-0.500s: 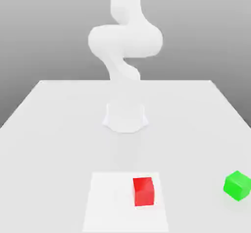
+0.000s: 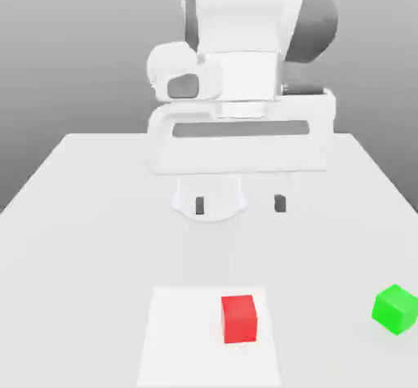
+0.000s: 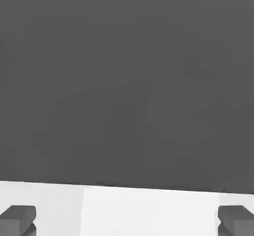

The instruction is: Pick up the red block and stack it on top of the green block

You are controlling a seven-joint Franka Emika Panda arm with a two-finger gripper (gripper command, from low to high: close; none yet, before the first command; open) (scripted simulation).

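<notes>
Above table: you see the arm w/ its hand hanging high over the middle of the white table [image 2: 82, 215], well above both blocks.
Arm pose: white links stack up behind the hand; a dark grey joint sits at the top on the exterior view's right. Wide flat hand body faces you, roughly level.
Gripper [image 2: 240, 204]: points straight down; two dark fingertips [image 2: 200, 206] poke out below the hand body, spread wide apart, nothing between them. In the hand view you get the same, gripper [image 3: 127, 220] w/ one dark pad [image 3: 19, 217] at each far side.
Red block [image 2: 239, 318]: sits on a paler square patch [image 2: 184, 337] of the table, near the front edge, toward that patch's side on the exterior view's right. Below and in front of the gripper, well apart from it.
Green block [image 2: 397, 309]: on the table, far to the exterior view's right, turned corner-on. Well apart from the red block, approx. same row.
Hand view bg: dark grey backdrop over a strip of white table.
</notes>
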